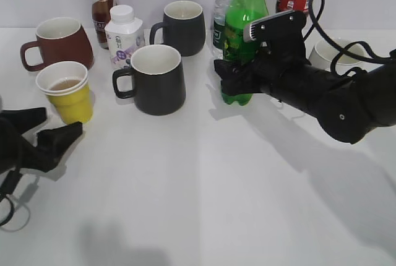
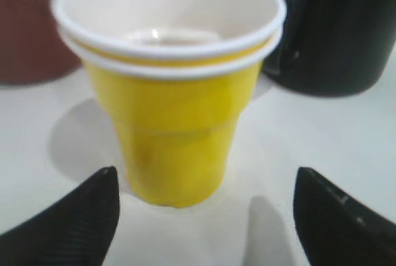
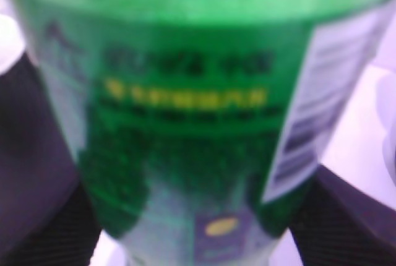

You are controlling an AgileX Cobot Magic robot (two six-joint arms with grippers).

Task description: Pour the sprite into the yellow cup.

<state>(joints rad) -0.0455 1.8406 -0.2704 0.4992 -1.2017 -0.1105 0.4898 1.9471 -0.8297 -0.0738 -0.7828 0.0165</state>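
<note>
Right of centre in the exterior frame, the right tool (image 1: 234,75) is clenched around the lower body of the one tall translucent green plastic sprite bottle (image 1: 244,25), which stands upright on the white bench (image 1: 204,179). At left, the left tool (image 1: 44,131) sits released just before the small yellow paper cup (image 1: 67,93). Behind stand three mugs, two dark grey mugs (image 1: 154,79) and one red-brown mug (image 1: 57,43), and four other bottles.

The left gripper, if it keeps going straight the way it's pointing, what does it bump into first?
Most likely the yellow cup. The left gripper is open, with the cup centered just ahead between its fingers. A black mug and a brown mug stand farther back.
</note>
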